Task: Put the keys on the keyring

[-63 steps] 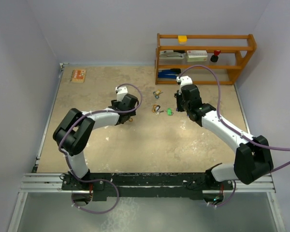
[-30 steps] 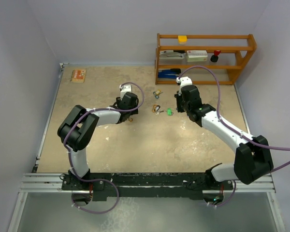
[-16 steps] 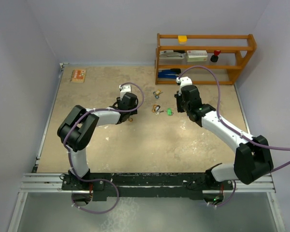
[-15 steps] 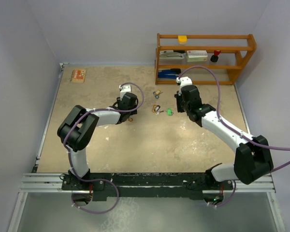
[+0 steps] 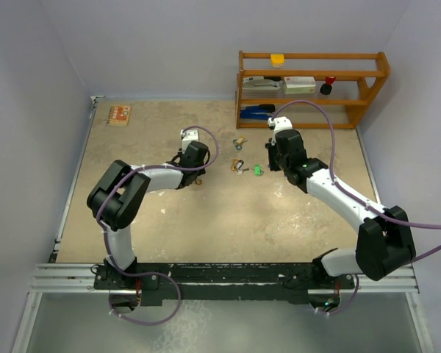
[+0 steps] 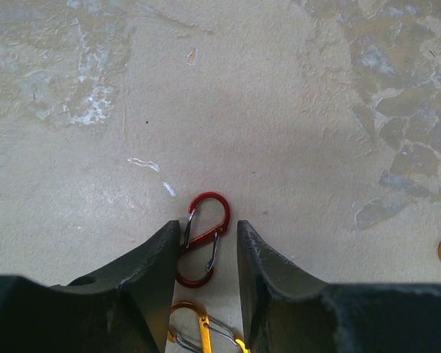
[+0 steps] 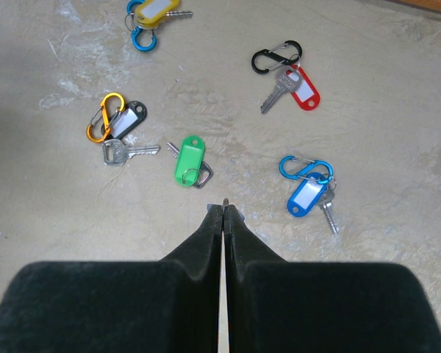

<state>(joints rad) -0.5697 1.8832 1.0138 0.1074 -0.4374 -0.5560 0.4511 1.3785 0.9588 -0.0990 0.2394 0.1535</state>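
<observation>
Left gripper point(image 6: 209, 226): jaws part-open astride red clip point(image 6: 204, 237), not clamped. Right gripper point(image 7: 224, 209): pressed closed, empty, beside green-tagged key point(image 7: 189, 159)

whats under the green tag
A silver key lies under the green tag: its head and ring show at one end, its tip at the other. Its shaft is covered.
</observation>
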